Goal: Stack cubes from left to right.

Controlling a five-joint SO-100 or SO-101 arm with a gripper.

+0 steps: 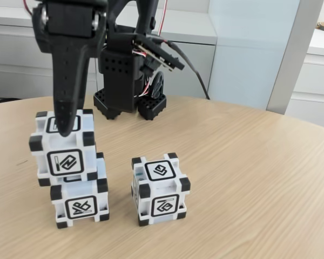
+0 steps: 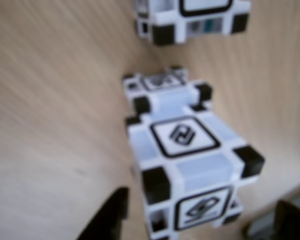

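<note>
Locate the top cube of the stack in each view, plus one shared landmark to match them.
Fixed view: the upper cube is at left, sitting skewed on the lower cube, with the gripper's finger down over its top face.
Wrist view: the upper cube is at lower centre, large, between the dark gripper fingers at the bottom edge.
Shared landmark: the lone cube on the table, right of the stack in the fixed view, at the top edge in the wrist view.

Three alike white, pale-blue cubes with black corner blocks and black-framed line symbols. In the fixed view the top cube (image 1: 65,147) sits on the bottom cube (image 1: 80,200), shifted left and back so it overhangs. The lone cube (image 1: 160,189) stands upright to the right of the bottom cube, apart, turned slightly
</note>
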